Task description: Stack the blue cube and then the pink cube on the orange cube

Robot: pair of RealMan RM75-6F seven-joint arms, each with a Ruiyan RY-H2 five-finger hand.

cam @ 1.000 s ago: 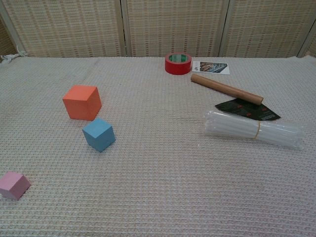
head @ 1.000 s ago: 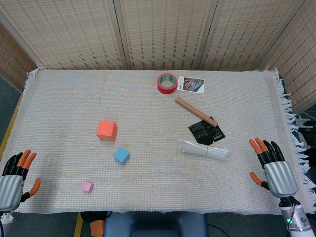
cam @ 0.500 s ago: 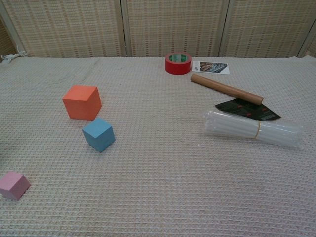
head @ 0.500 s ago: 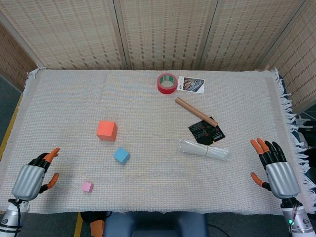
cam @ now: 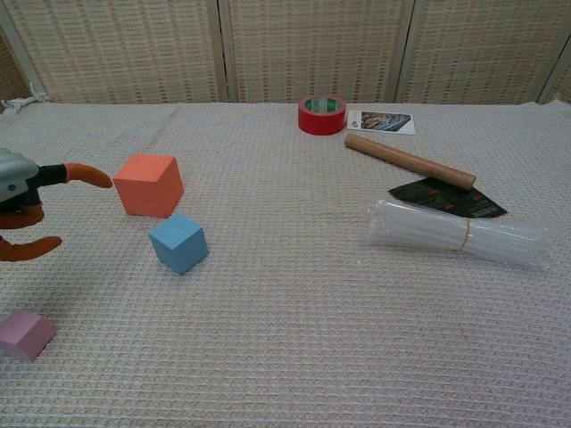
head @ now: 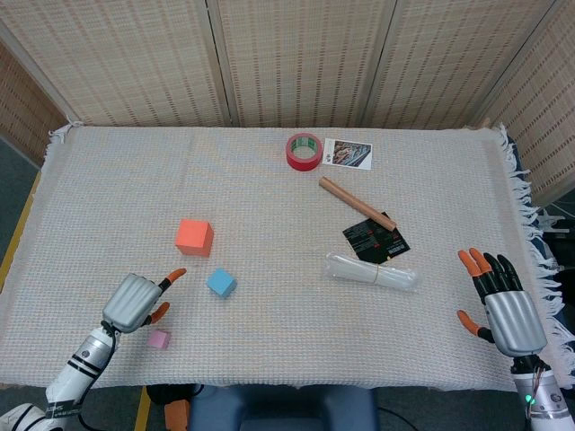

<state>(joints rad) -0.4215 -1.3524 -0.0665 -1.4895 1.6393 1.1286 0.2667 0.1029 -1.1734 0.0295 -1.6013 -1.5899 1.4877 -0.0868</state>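
Your left hand (head: 135, 303) hangs over the cloth with its fingers spread apart and nothing in them; the orange fingertips (cam: 85, 175) point toward the cubes. It sits just above the pink cube (head: 159, 338) and to the left of the blue cube (head: 221, 283), touching neither as far as the chest view shows. Your right hand (head: 508, 307) is at the far right edge of the table (head: 269, 189), palm down, fingers apart and holding nothing; only the head view shows it.

The 3 cubes lie apart from one another on the left half of the woven cloth. The orange cube (cam: 149, 185) is furthest back, the blue cube sits just in front of it and slightly right, near but not touching, and the pink cube is nearest you, well to the left of the blue 1. Nothing lies between your left hand and the blue cube.

On the right half you have a clear bundle of plastic tubes (head: 372, 271), a black packet (head: 375, 239) behind it, and a brown rod (head: 357, 203) lying slantwise. Further back are a red tape roll (head: 305, 151) and a small printed card (head: 348, 153) just beside it.
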